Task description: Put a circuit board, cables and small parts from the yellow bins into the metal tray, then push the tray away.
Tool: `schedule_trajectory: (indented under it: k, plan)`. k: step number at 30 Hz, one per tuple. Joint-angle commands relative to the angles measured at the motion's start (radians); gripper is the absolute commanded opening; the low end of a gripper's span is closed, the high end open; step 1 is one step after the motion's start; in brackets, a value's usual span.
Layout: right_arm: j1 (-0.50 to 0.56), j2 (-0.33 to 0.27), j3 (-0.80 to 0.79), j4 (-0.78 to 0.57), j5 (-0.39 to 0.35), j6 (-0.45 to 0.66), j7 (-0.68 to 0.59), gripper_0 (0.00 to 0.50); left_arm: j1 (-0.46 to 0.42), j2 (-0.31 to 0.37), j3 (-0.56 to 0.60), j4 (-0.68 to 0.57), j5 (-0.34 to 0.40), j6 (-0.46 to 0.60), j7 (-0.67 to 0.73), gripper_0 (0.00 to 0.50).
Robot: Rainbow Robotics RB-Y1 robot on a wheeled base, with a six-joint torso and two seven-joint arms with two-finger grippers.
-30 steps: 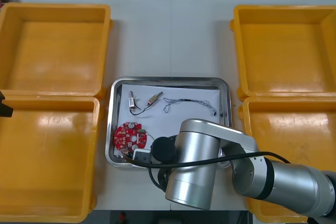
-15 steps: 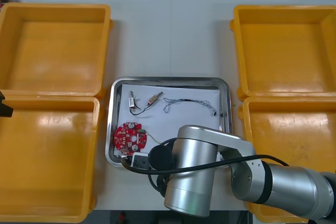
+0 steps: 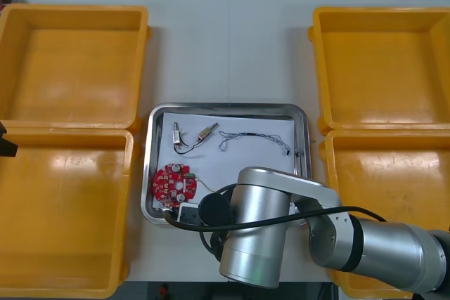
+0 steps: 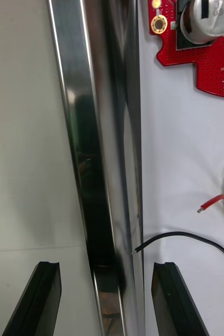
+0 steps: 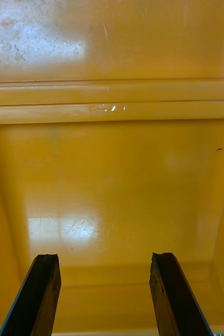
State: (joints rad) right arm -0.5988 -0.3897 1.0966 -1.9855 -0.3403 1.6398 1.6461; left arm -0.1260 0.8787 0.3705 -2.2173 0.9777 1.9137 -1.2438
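Front view, left to right: the left yellow bins (image 3: 70,68) look bare; the left gripper (image 5: 105,262) hangs over one, spread wide, holding nothing. The metal tray (image 3: 228,107), mid-table, carries the circuit board (image 3: 174,184) at its near-left corner, small metal parts (image 3: 206,132) and cables (image 3: 249,137). The right gripper (image 4: 106,268), open and empty, straddles the tray's near rim. The right yellow bins (image 3: 380,61) look bare, so only the push seems left.

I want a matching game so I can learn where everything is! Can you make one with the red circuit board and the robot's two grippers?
1. right gripper
2. circuit board
3. left gripper

A. lying inside the metal tray
B. open, above a yellow bin
C. open, with that tray's rim between its fingers

Pairs: 1-C, 2-A, 3-B
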Motion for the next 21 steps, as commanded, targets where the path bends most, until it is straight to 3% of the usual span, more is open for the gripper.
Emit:
schedule_trajectory:
  k: [1, 7, 9, 10, 11, 12, 13, 21]
  plan:
    - [-0.033, 0.028, 0.022, -0.006, 0.006, -0.006, 0.02, 0.5, 0.019, 0.043, 0.025, -0.002, -0.008, 0.006, -0.069, 0.5]
    - [-0.036, 0.04, 0.023, -0.006, 0.0, -0.003, 0.015, 0.5, 0.019, 0.043, 0.025, -0.002, -0.008, 0.006, -0.069, 0.5]
    - [-0.038, 0.041, 0.023, -0.006, 0.0, -0.003, 0.014, 0.247, 0.019, 0.043, 0.025, -0.002, -0.008, 0.006, -0.069, 0.5]
    - [-0.038, 0.041, 0.023, -0.006, 0.0, -0.003, 0.014, 0.194, 0.019, 0.043, 0.025, -0.002, -0.008, 0.006, -0.069, 0.5]
    - [-0.036, 0.041, 0.023, -0.006, 0.0, -0.003, 0.014, 0.091, 0.019, 0.043, 0.025, -0.002, -0.008, 0.006, -0.069, 0.5]
    - [-0.038, 0.041, 0.023, -0.006, 0.0, -0.003, 0.014, 0.022, 0.019, 0.043, 0.025, -0.002, -0.008, 0.006, -0.069, 0.5]
    - [-0.038, 0.041, 0.023, -0.006, 0.0, -0.003, 0.014, 0.0, 0.019, 0.043, 0.025, -0.002, -0.008, 0.006, -0.069, 0.5]
    - [-0.055, 0.035, 0.023, -0.006, 0.001, 0.005, 0.018, 0.0, 0.019, 0.043, 0.025, -0.002, -0.008, 0.006, -0.069, 0.5]
